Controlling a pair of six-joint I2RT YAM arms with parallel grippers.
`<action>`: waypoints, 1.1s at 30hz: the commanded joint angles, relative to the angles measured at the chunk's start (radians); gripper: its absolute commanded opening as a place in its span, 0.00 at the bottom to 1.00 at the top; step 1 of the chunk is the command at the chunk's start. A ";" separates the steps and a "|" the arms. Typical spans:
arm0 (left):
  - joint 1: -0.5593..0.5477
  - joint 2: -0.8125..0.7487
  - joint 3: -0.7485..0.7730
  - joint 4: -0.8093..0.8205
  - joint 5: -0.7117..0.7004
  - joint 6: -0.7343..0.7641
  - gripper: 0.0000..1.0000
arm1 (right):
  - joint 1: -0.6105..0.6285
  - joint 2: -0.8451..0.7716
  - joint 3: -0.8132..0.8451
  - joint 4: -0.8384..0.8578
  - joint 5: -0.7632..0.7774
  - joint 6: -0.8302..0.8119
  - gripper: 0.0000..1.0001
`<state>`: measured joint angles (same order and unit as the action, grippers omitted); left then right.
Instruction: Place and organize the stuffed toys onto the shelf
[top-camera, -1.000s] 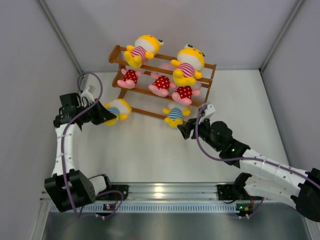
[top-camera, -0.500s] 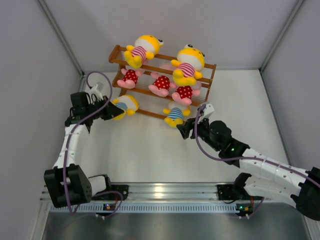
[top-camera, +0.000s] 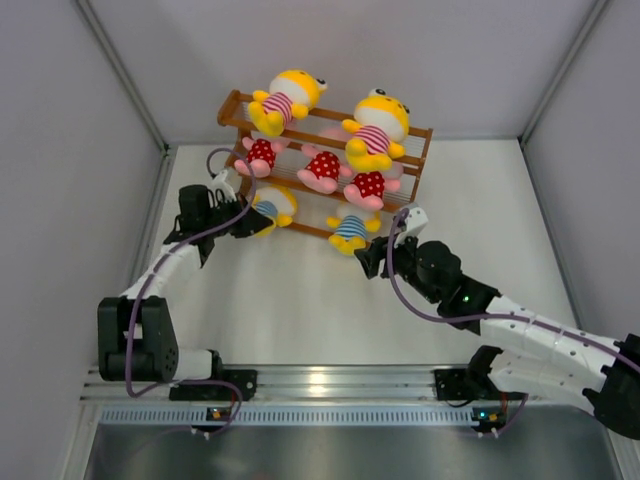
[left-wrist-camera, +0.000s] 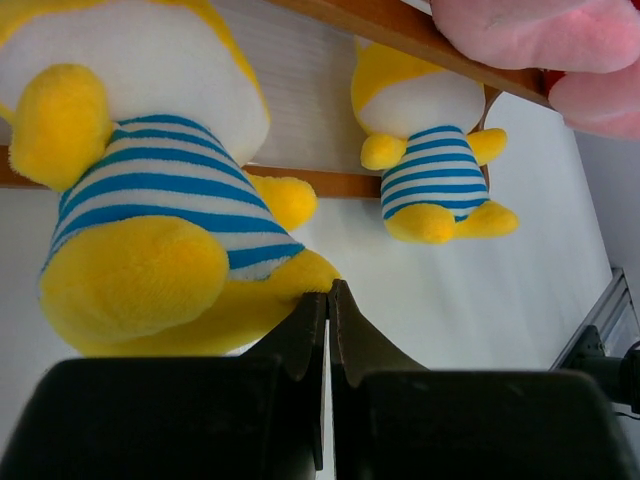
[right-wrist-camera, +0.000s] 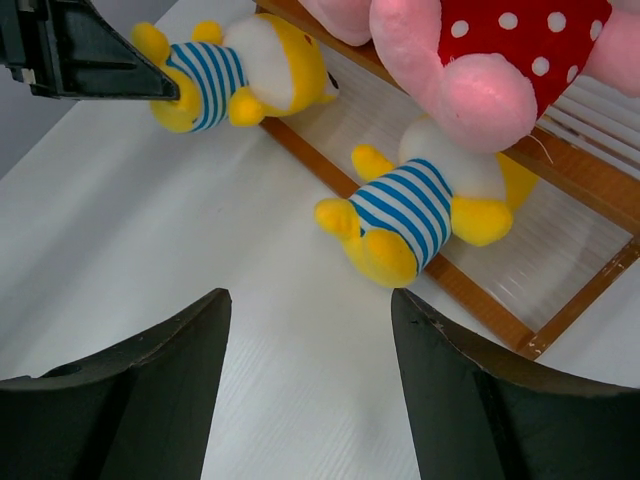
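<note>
The brown wooden shelf (top-camera: 424, 135) stands at the back. Two yellow toys in pink-striped shirts (top-camera: 285, 100) (top-camera: 378, 125) sit on its top tier. Three pink toys in red dotted outfits (top-camera: 322, 168) sit on the middle tier. A yellow blue-striped toy (top-camera: 350, 230) sits at the bottom tier, also in the right wrist view (right-wrist-camera: 400, 215). My left gripper (top-camera: 245, 218) (left-wrist-camera: 328, 288) is shut on the foot of another blue-striped toy (top-camera: 272, 208) (left-wrist-camera: 150, 200), held at the bottom tier's left end. My right gripper (top-camera: 372, 258) (right-wrist-camera: 310, 295) is open and empty, just in front of the seated blue-striped toy.
White table (top-camera: 300, 310) with grey walls on three sides. The shelf's bottom rail (left-wrist-camera: 330, 182) (right-wrist-camera: 330, 165) lies behind the held toy. A metal rail (top-camera: 330, 385) with both arm bases runs along the near edge.
My left arm has carried the blue-striped toy to the right and back and a little down, at the left end of the shelf's bottom tier. The right arm has barely moved.
</note>
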<state>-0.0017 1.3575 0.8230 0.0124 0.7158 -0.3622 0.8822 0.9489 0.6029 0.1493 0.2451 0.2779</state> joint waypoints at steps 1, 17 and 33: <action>-0.047 0.024 -0.010 0.198 -0.064 -0.020 0.00 | 0.020 -0.030 0.061 -0.008 0.036 -0.022 0.65; -0.078 0.183 0.016 0.278 -0.148 0.031 0.00 | 0.034 -0.058 0.057 -0.042 0.068 -0.028 0.65; -0.078 0.101 0.080 0.028 -0.142 0.141 0.63 | 0.034 -0.044 0.081 -0.131 0.105 -0.008 0.73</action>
<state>-0.0776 1.5215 0.8528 0.1108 0.5812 -0.2810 0.9012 0.9005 0.6186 0.0273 0.3260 0.2630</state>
